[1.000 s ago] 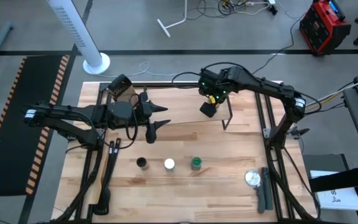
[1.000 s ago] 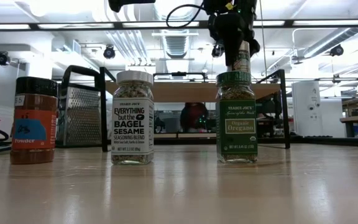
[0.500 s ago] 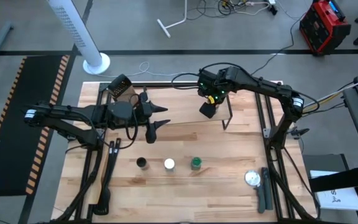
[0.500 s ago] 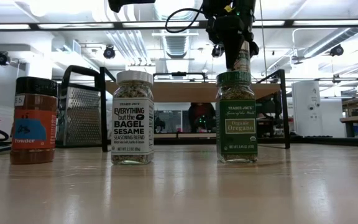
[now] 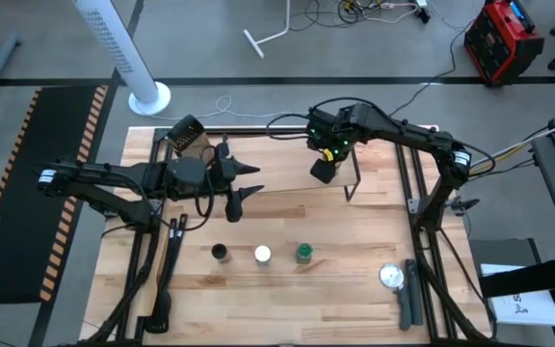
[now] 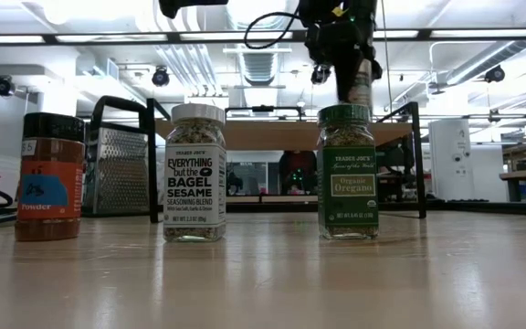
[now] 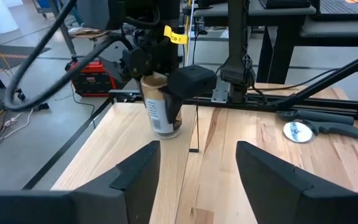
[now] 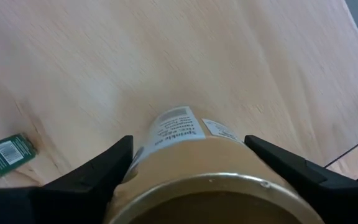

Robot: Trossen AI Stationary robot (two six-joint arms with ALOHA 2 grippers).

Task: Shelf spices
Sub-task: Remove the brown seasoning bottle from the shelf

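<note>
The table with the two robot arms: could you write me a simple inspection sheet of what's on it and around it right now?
Surface: pale wooden table, solid planks.
Job's things: three jars in a row, dark-lidded, white-lidded, green-lidded; tan jar held over the shelf.
Clutter: metal grater; silver disc beside a dark handle.
Claws: right claw shut on the tan jar; left claw open, empty, above the shelf's left part.
Cables: black loops on both arms; loose cords on the floor.
Surroundings: white fan, red case, striped floor mat.
</note>
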